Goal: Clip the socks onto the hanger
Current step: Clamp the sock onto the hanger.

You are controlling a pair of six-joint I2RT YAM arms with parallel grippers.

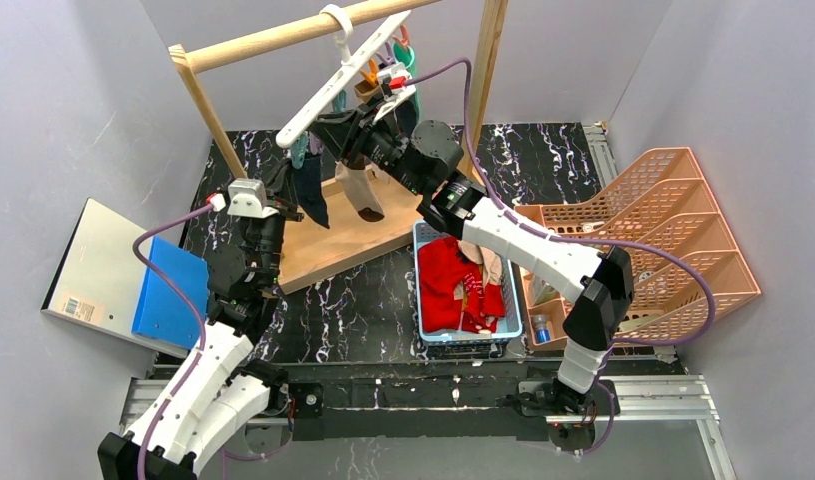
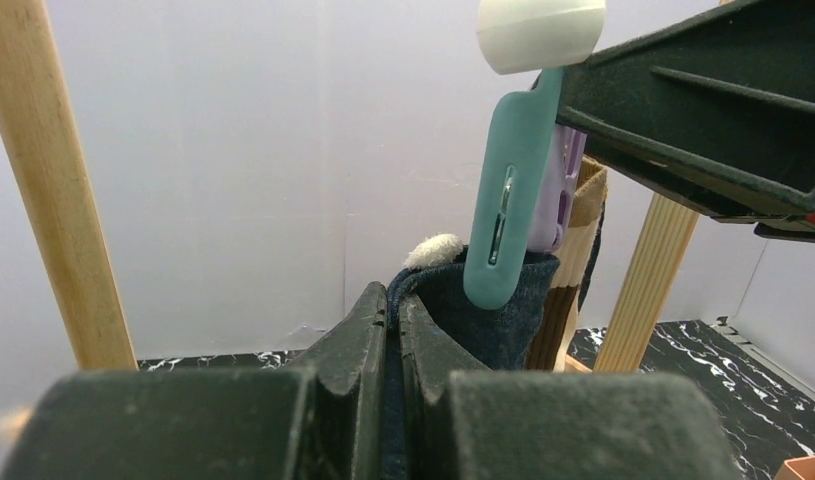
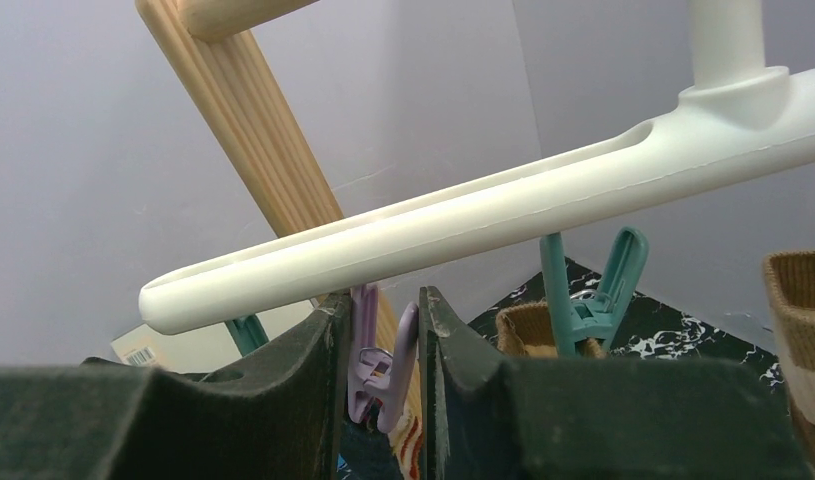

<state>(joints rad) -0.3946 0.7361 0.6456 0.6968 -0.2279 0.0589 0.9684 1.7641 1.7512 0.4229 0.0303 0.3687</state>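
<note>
Left gripper (image 2: 392, 305): right up close in its own wrist view, jaws pinched together with dark fabric caught between them. That's the navy sock (image 2: 513, 325), cuff held up.
Navy sock: lifted to the low end of the hanger (image 1: 328, 95). A teal clip (image 2: 508, 190) hangs over the cuff edge, but whether it bites the fabric I cannot tell.
Right gripper (image 3: 382, 298): jaws narrow, pressing on the two handles of the purple clip (image 3: 381, 372) just under the white bar.
Hanger: hooked over the round rail and tilted hard, left end low, right end high.
Second teal clip (image 3: 595, 295): just beside the purple one, with a brown cuff right below it.
Brown-and-beige sock (image 1: 359, 190): hanging below the middle of the bar, toe down toward the rack's base board.
Red socks (image 1: 445, 280): heaped in the blue basket (image 1: 420, 300) under the right arm, with a beige one among them.
Wooden rack (image 1: 273, 38): standing at the back of the table, with the hanger on its rail.
Table (image 1: 363, 310): black with white marbling.
File rack (image 1: 673, 225): peach plastic, right beside the basket.
Blue box (image 1: 168, 295): off the table's left edge, near the left arm.
</note>
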